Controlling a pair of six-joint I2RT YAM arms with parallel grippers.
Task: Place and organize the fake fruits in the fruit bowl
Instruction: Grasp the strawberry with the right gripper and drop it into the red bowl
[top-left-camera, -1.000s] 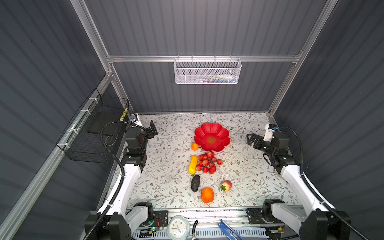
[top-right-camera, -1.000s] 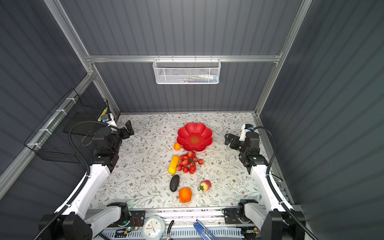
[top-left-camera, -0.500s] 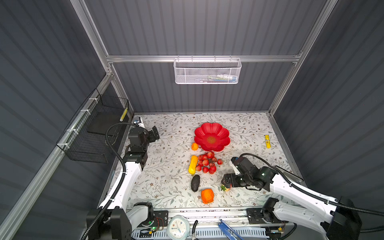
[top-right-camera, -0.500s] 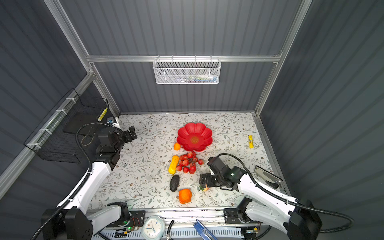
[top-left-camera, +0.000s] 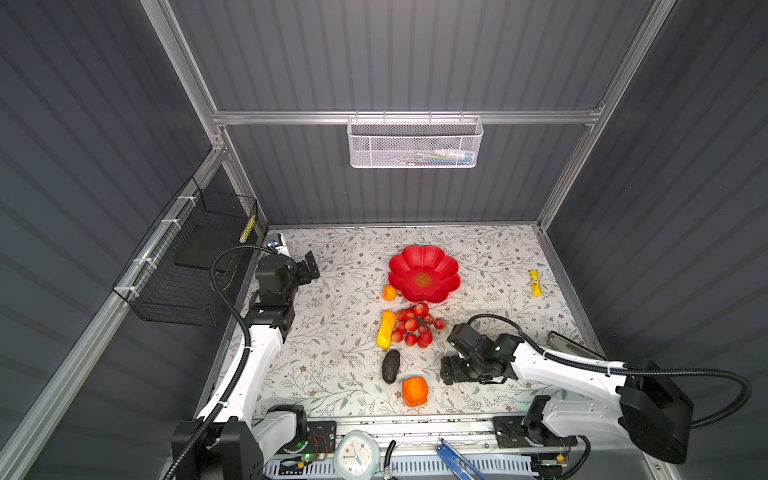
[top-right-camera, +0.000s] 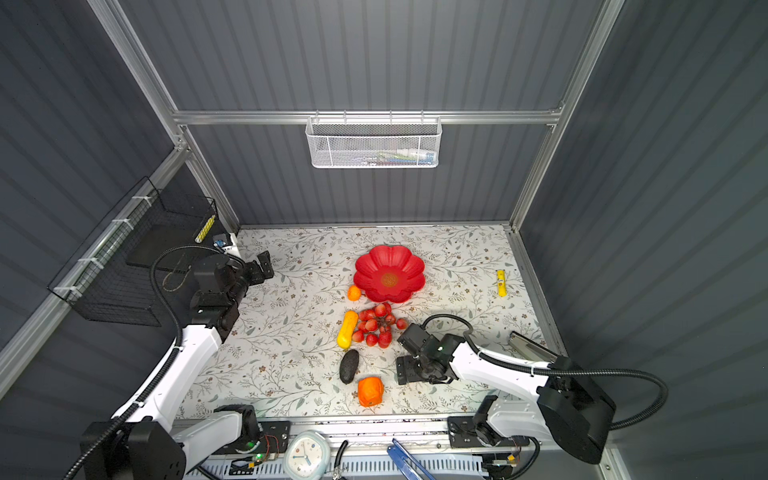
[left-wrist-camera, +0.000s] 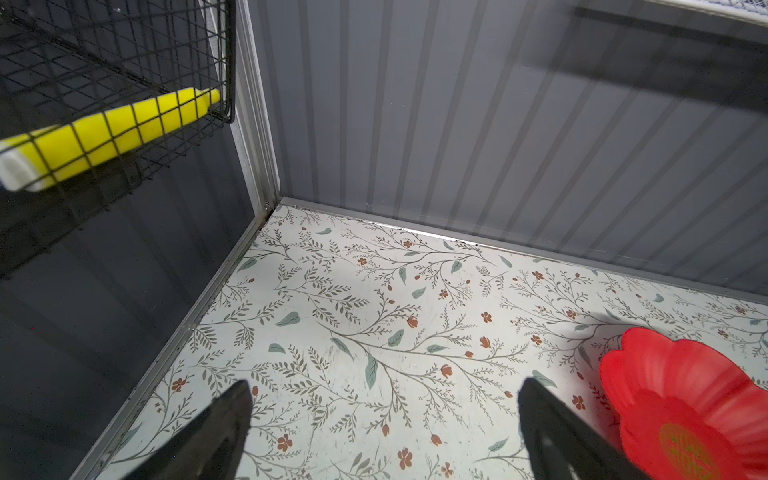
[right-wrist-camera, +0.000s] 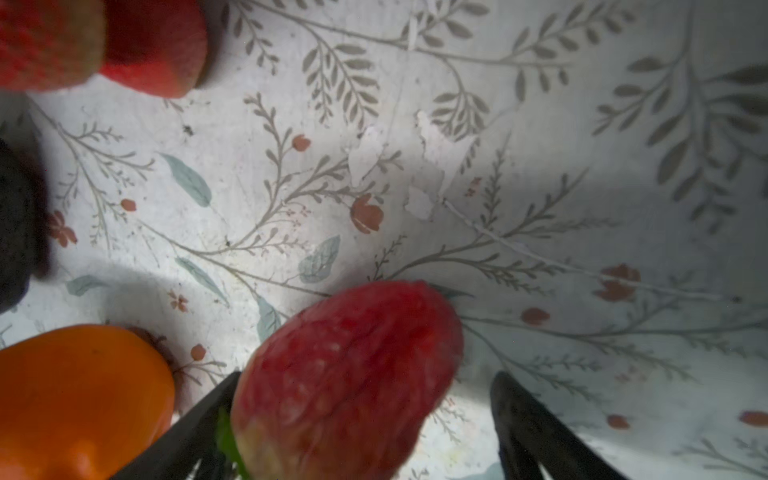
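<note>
Grey ribbed walls, floral desk (top-left-camera: 332, 374). The red bowl (top-left-camera: 424, 274) sat empty toward the back. The small orange (top-left-camera: 389, 292) was just beside its rim, with the grapes (top-left-camera: 415, 326) and yellow fruit (top-left-camera: 386, 329) in front of it. The avocado (top-left-camera: 390, 365) and big orange fruit (top-left-camera: 414, 391) lay nearer the front edge.

You had the right end effector (top-left-camera: 449, 370) down low near the big orange fruit, hiding the peach in both top views. The right wrist view showed the peach (right-wrist-camera: 349, 374) between the jaws. One finger (right-wrist-camera: 199, 424) was against it and the other stood clear, so it was released, with nothing gripped yet. The left end effector (left-wrist-camera: 382, 424) was spread wide and empty over bare desk, beside the bowl.

The step looked like grasping the peach. You needed to centre it between the fingers first, because an off-centre squeeze would likely shove it toward the big orange fruit. Then you needed to close gently on the slick round body, not the leaf (right-wrist-camera: 226, 436), lift straight up and clear the grapes on the way to the bowl.
</note>
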